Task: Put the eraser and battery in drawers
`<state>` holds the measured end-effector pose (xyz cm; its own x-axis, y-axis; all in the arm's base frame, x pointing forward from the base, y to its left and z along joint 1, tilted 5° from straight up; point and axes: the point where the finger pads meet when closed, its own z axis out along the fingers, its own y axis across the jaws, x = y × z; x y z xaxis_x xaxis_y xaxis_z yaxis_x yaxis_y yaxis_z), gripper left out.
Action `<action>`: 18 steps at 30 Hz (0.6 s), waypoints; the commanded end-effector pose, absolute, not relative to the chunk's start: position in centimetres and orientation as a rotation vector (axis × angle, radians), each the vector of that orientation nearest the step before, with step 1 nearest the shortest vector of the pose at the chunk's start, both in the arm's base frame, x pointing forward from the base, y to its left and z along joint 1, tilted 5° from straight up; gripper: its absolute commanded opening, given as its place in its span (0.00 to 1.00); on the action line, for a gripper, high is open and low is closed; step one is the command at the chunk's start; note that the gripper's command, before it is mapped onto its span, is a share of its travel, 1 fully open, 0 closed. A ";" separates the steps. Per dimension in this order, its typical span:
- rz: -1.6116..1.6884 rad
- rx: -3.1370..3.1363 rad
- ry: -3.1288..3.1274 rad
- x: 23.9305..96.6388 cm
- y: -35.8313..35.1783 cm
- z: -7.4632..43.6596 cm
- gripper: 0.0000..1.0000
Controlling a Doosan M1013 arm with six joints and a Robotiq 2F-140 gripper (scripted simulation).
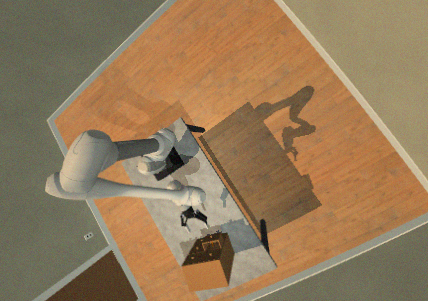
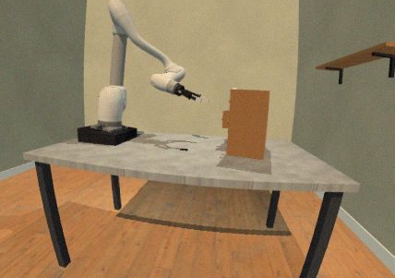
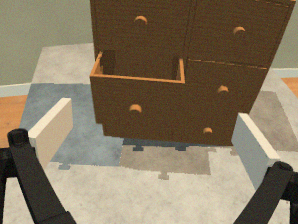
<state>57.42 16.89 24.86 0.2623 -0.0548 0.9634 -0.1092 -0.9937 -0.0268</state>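
Observation:
The brown chest point(image 1: 206, 275) point(image 2: 249, 124) point(image 3: 188, 30) stands upright. Its left middle drawer point(image 2: 225, 119) point(image 3: 161, 94) is pulled partly out and looks level. The right middle drawer point(image 3: 240, 80) looks closed. My gripper point(image 1: 198, 228) point(image 2: 204, 100) point(image 3: 153, 120) is wide open and empty, in front of the chest and back from the open drawer. The part of the drawer's inside that shows is dark, and its floor is hidden behind its front. I cannot make out the AA battery or the eraser in any view.
A small dark thing point(image 2: 184, 150) lies on the table point(image 2: 152, 163) between the robot's base point(image 2: 108, 135) and the chest; I cannot tell what it is. The upper drawers and the lower right one look closed. A wall shelf point(image 2: 360, 56) is off to the right.

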 end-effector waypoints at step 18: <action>1.875 2.457 -0.160 54.6 17.2 24.9 1.00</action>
